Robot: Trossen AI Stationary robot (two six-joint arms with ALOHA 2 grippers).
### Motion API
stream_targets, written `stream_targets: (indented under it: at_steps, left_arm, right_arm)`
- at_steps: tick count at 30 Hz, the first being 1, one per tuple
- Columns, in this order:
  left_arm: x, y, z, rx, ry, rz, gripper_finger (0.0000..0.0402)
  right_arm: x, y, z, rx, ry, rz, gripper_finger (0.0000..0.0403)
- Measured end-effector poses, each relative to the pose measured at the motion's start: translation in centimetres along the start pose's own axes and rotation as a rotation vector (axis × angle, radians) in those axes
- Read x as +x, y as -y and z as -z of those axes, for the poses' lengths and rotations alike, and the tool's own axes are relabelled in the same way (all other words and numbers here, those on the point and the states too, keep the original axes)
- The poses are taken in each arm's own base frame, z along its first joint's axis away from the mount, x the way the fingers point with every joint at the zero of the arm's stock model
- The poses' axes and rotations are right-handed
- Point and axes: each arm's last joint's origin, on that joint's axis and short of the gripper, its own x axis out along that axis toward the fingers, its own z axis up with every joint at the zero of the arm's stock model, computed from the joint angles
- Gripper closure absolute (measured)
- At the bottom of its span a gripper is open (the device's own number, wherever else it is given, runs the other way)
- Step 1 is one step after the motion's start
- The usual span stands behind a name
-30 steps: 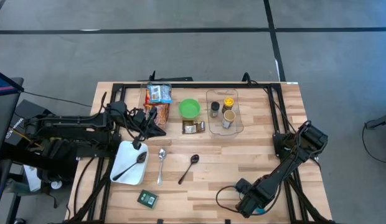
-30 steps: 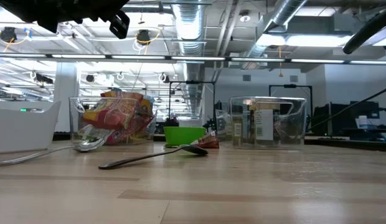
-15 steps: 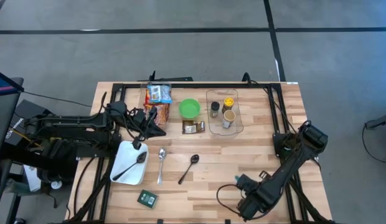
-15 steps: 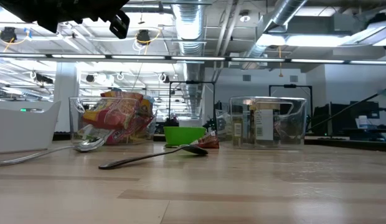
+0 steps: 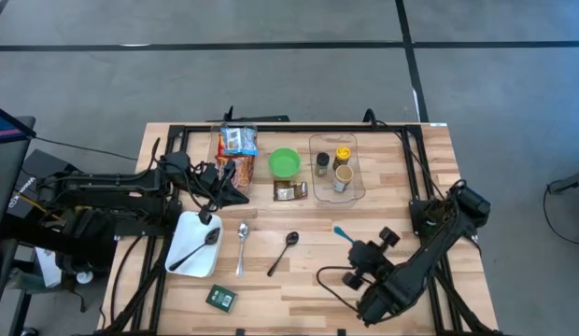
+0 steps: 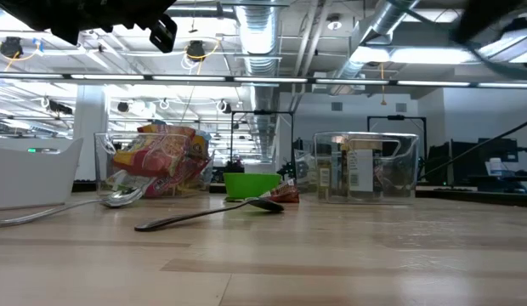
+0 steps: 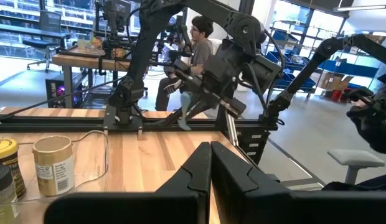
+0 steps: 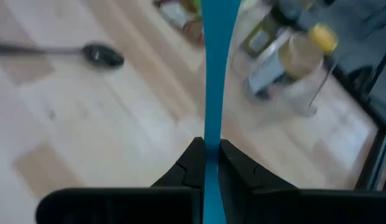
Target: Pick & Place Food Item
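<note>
My right gripper (image 5: 353, 245) hangs above the table's near right part, shut on a thin blue strip (image 8: 213, 68), perhaps a utensil's handle, whose free end (image 5: 338, 231) points toward the far left. Food lies farther off: snack bags (image 5: 238, 142) in a clear bin, a small brown packet (image 5: 289, 191) beside a green bowl (image 5: 285, 163), and a green packet (image 5: 220, 298) at the near edge. My left gripper (image 5: 244, 197) waits shut and level at the left, near the snack bags (image 6: 161, 157). My right gripper pinches the blue strip between its two fingers (image 8: 192, 163), near the strip's one end (image 8: 210, 138). The fingers slant down toward the table's far left, and the strip runs out ahead along them. It is lifted clear of the table.
A clear container (image 5: 338, 168) with jars stands at the back right. A white dish (image 5: 190, 252) holds a black spoon; a silver spoon (image 5: 242, 247) and another black spoon (image 5: 284, 252) lie mid-table. Bare wood surrounds my right gripper. A person sits beyond the table (image 7: 199, 43).
My right gripper has risen from the table's near edge and gone toward the far edge, tipping from pointing nearly straight down to a slant. The blue strip has come up with it and now shows ahead of the fingers.
</note>
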Motion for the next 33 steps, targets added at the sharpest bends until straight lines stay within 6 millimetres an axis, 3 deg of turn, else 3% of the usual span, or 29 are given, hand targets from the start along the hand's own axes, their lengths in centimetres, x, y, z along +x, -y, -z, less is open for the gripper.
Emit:
stream_targets:
  at_steps: [9,19,25,33]
  left_arm:
    - [0.0,0.0,-0.3,0.017,0.033,0.000,0.0398]
    - [0.9,-1.1,-0.3,-0.003,0.105,-0.207,0.0398]
    - [3.1,-2.4,1.2,-0.016,0.098,-0.209,0.0398]
    - [4.5,-3.4,3.0,-0.081,0.059,-0.215,0.0398]
  right_arm:
    - [2.8,0.7,-3.3,0.070,0.170,0.102,0.0383]
    - [7.1,2.2,-7.0,0.128,0.164,0.221,0.0382]
    - [9.1,2.0,-8.8,0.048,0.148,0.207,0.0382]
    - [10.1,1.5,-10.1,-0.134,0.152,0.181,0.0382]
